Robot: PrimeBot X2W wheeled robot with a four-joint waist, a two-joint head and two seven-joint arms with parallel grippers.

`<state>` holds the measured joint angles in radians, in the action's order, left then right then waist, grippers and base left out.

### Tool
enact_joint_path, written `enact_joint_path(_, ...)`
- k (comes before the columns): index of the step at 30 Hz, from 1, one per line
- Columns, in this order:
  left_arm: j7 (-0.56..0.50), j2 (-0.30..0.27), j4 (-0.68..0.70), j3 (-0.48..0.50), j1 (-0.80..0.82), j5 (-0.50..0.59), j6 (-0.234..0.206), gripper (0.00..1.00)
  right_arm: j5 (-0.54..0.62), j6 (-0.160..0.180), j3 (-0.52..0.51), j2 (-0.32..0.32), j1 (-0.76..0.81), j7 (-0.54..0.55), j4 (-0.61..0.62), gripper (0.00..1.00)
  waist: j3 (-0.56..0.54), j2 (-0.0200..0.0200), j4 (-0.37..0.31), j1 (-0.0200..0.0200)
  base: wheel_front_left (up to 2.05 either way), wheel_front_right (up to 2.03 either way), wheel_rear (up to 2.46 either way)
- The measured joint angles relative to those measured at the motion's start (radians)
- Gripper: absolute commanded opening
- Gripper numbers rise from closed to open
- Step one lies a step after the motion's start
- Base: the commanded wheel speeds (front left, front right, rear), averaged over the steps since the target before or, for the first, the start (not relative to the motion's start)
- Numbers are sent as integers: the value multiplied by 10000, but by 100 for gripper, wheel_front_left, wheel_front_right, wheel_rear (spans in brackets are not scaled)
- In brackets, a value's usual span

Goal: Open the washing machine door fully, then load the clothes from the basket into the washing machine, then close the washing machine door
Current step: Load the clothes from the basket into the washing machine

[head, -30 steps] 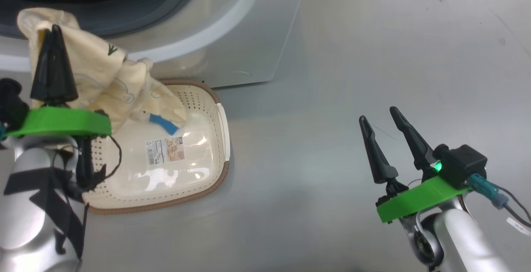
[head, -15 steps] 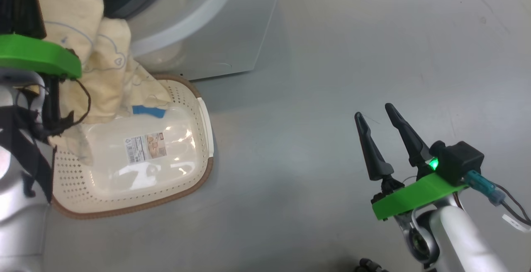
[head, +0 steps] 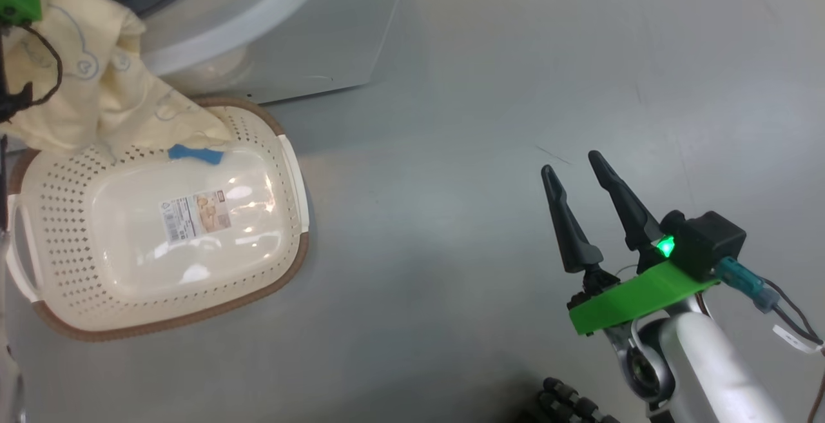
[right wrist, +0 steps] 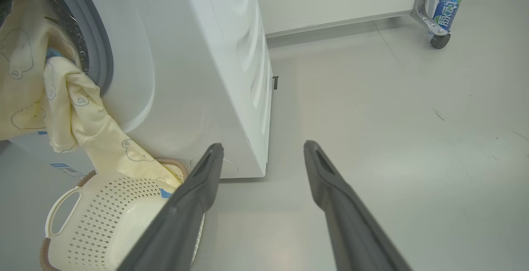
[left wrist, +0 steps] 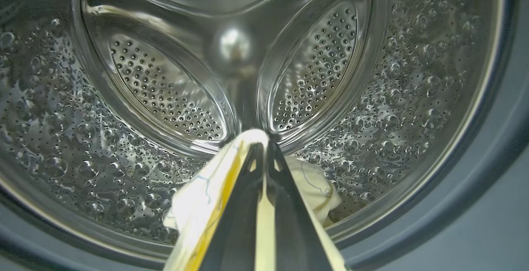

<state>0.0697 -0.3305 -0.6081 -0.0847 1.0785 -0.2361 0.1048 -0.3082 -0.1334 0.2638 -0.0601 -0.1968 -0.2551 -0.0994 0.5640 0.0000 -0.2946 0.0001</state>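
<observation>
Loading | we clamp clothes in left gripper at drum mouth | tail drapes onto basket, 11 o'clock rim | right gripper spread, empty | to do: drop in, shut door

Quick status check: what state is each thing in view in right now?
washing machine: mouth open.
left end effector: shut on the clothes, at that mouth.
right end effector: open, empty.
clothes: draped from the mouth down to the basket.
basket: on the floor, otherwise empty.
bottle: upright on the floor.
</observation>
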Motion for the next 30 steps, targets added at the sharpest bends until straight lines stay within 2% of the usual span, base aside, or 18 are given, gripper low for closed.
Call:
enact_joint_path(11,-391,-12,-1292,-681,1768,345,10,0,-84,0,119,56,-189,0,44,100,843,0,-175,0,0,0,0)
enact_joint_path(22,-1900,-169,-3001,-1498,3326,867,121,0,-180,0,412,100,-206,0,81,100,1453,0,-330,1,0,0,0)
enact_joint_path(30,-2169,-184,-3547,-1764,4035,955,119,0,-194,0,554,107,-203,0,96,100,1708,0,-307,-1,0,0,0)
